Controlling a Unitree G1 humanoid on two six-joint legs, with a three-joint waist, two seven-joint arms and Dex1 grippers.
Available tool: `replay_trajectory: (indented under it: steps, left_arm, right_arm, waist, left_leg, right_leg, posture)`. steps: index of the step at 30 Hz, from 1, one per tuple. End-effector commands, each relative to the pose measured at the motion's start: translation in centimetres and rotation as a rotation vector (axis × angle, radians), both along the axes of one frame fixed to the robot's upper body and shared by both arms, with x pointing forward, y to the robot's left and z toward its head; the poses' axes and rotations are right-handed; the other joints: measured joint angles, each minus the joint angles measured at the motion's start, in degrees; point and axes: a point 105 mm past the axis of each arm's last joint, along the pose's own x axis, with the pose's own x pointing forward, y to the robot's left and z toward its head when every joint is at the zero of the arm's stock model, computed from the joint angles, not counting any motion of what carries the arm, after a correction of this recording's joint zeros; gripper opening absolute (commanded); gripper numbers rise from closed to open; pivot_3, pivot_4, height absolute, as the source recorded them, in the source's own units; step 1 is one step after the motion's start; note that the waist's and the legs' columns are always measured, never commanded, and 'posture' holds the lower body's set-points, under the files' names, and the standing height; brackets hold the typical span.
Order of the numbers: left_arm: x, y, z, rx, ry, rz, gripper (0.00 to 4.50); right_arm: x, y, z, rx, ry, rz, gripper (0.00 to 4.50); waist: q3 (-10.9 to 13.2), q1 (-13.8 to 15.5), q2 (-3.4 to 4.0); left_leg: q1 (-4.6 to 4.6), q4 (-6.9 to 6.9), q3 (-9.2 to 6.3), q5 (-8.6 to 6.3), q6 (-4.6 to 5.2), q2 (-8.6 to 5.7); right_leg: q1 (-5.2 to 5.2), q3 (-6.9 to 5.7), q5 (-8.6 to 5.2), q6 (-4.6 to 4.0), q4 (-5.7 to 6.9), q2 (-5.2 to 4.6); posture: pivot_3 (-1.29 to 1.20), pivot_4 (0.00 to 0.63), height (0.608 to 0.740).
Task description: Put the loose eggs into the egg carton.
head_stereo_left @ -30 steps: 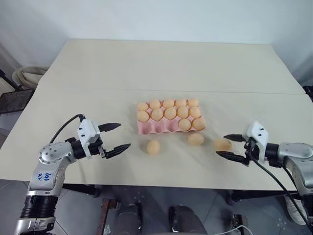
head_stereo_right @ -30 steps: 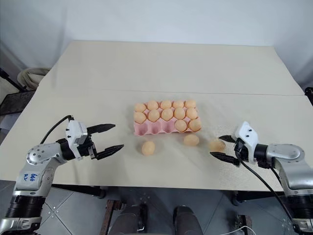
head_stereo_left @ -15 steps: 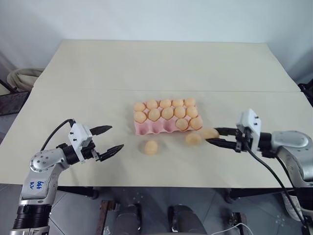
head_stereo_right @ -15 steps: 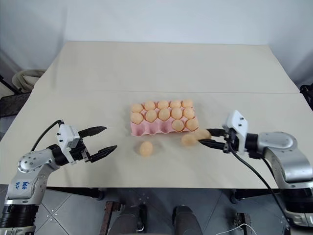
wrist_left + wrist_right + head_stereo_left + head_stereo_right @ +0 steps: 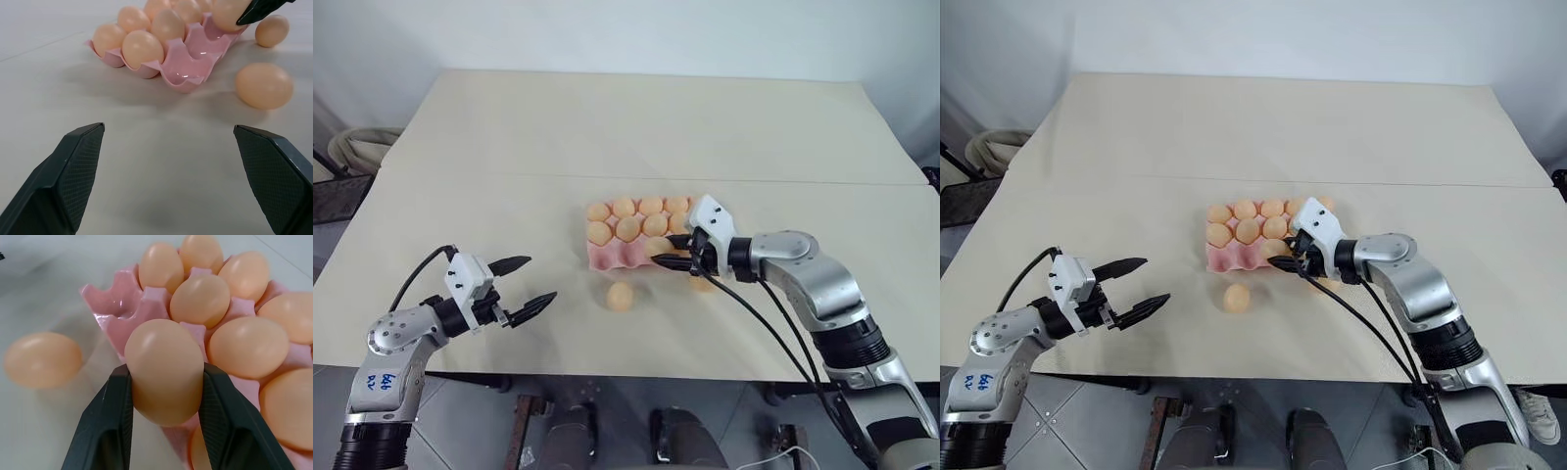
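The right tool grips an egg end-on, directly over the carton's near row, lined up for an empty cup. The left tool stands wide, facing a loose egg on the surface.

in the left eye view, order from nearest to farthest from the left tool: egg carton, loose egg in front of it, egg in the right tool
1. Loose egg, on the table nearest the left tool.
2. Egg carton, behind that egg.
3. Held egg, in the right tool over the carton's front row.
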Motion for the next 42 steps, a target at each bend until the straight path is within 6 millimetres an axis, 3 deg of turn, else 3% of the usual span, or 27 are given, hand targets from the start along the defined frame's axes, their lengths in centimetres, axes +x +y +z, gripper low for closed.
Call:
replay_trajectory:
  steps: [1,4,11,15,20,23,31,37,42]
  left_arm:
    - [-0.4,-0.6,0.8,-0.020,-0.031,-0.019,4.50]
    - [-0.4,-1.1,1.0,-0.026,-0.032,-0.034,4.50]
    - [0.2,-2.3,1.3,-0.030,-0.028,-0.099,4.50]
    - [0.8,-2.9,1.4,-0.020,-0.027,-0.138,4.50]
    - [1.3,-3.5,1.7,-0.035,-0.008,-0.183,4.50]
    - [1.3,-3.5,1.7,-0.035,-0.004,-0.195,4.50]
    - [1.1,-3.2,2.0,-0.019,-0.022,-0.182,4.50]
    - [0.6,-2.7,1.8,-0.017,-0.018,-0.153,4.50]
    - [0.0,-2.3,1.5,-0.018,-0.010,-0.131,4.50]
  right_arm:
    - [0.0,-0.3,0.7,0.006,-0.038,-0.014,3.11]
    - [-0.9,-1.1,2.0,0.040,-0.104,0.007,4.11]
    - [-4.2,-6.9,2.1,0.108,-0.193,-0.050,4.11]
    - [-5.9,-11.7,0.5,0.104,-0.226,-0.177,4.11]
    - [-7.3,-15.1,-1.6,0.128,-0.206,-0.305,4.11]
    - [-7.6,-15.2,-2.3,0.119,-0.192,-0.304,4.11]
    - [-7.2,-12.3,-2.5,0.110,-0.120,-0.179,4.11]
    - [-5.3,-9.8,-2.7,0.065,0.026,-0.161,4.11]
    - [-3.9,-7.7,-3.1,0.010,0.049,-0.129,4.11]
  waist:
    - [0.00,-0.02,0.00]
    - [0.00,0.12,0.00]
    - [0.00,0.25,-0.02]
    - [-0.01,0.24,-0.01]
    - [0.00,-0.14,-0.02]
    - [0.03,-0.22,-0.05]
    - [0.03,-0.05,-0.05]
    - [0.03,-0.04,-0.05]
    - [0.03,0.06,-0.05]
  left_leg:
    - [0.03,0.01,0.00,0.01,0.01,0.00]
    - [0.04,0.04,0.00,0.13,-0.01,0.00]
    - [0.10,0.08,-0.02,0.24,-0.01,-0.03]
    - [0.15,0.07,-0.02,0.28,-0.04,-0.03]
    - [0.39,0.08,0.10,0.42,-0.08,-0.02]
    - [1.14,-0.01,0.14,0.39,-0.14,0.03]
    - [1.14,0.00,0.12,0.27,-0.37,0.06]
    - [1.03,-0.07,0.06,0.35,-0.21,0.11]
    - [0.97,-0.15,0.03,0.17,-0.48,0.12]
  right_leg:
    - [0.02,0.00,0.00,0.00,0.03,0.00]
    - [0.02,-0.01,0.00,0.00,0.17,0.00]
    - [0.08,0.00,0.01,0.03,0.28,-0.02]
    - [0.12,-0.01,0.01,0.03,0.33,0.02]
    - [0.22,0.12,0.03,0.06,0.51,0.13]
    - [0.96,0.16,0.01,0.02,0.42,0.17]
    - [0.97,0.19,0.08,-0.07,0.34,0.12]
    - [0.83,0.16,0.04,-0.13,0.30,0.12]
    - [0.79,0.15,0.01,-0.18,0.16,0.10]
  posture:
    - [0.00,0.150,0.740]
    - [0.00,0.150,0.740]
    - [0.00,0.150,0.740]
    - [0.00,0.150,0.740]
    - [0.00,0.150,0.740]
    - [0.00,0.150,0.740]
    - [0.00,0.150,0.740]
    - [0.00,0.150,0.740]
    - [0.00,0.150,0.740]
